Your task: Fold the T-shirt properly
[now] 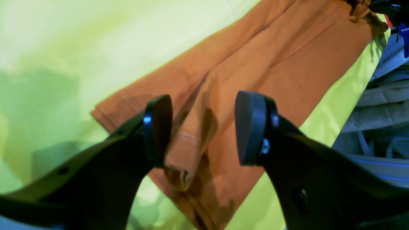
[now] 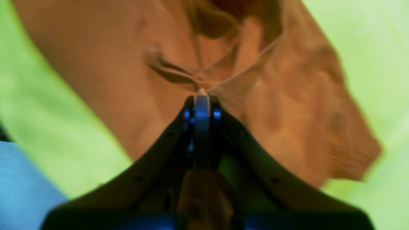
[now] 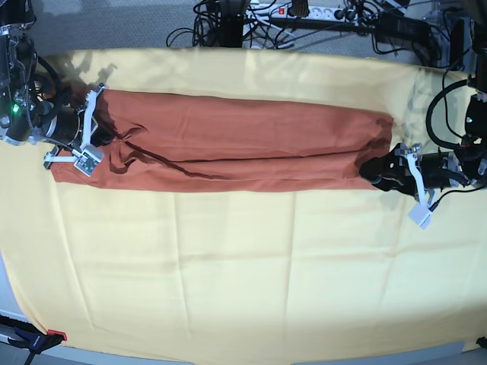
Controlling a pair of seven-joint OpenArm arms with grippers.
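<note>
Yellow cloth [image 3: 228,266] is covering the table, one T-shirt [image 3: 243,148] lying folded lengthwise along its far half. Right gripper [image 2: 202,95] is pinching fabric; left gripper [image 1: 203,127] is gaping over the hem. Near half is lying bare.

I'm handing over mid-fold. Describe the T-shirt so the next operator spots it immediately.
Find the big pale yellow cloth covering the table. Across its far half lies the T-shirt, folded lengthwise into a long narrow band between the two arms. It is the only rust-orange thing there, with the right claw pinching one end.
</note>
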